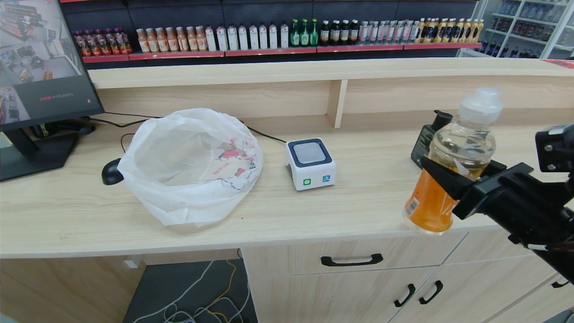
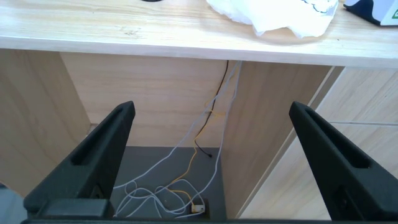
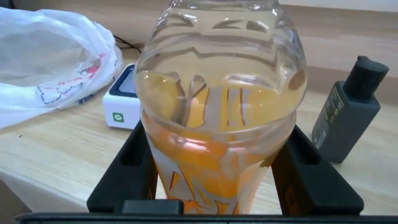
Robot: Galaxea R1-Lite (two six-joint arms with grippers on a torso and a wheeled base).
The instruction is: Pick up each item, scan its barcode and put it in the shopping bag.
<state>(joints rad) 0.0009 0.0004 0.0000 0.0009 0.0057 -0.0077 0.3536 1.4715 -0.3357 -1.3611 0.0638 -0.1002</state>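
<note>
Bottle [image 1: 464, 143] first: your right claw [image 1: 458, 174] is clamped around its middle, a finger on either side, and it leans slightly with its pale cap on. Orange liquid fills the lower part; above that the bottle is clear. Just behind the claw, a dark bottle [image 1: 428, 139] with a black cap stands on the counter [image 1: 358, 206]. The scanner [image 1: 310, 162] sits to the claw's left. The shopping bag [image 1: 148, 188] lies beyond it, well apart from the claw, its mouth open upward (white plastic, red print on the wall). Your left claw [image 2: 211, 111] hangs just out past the counter's front edge, fingers spread wide, with loose cables [image 2: 180, 186] beyond it.
</note>
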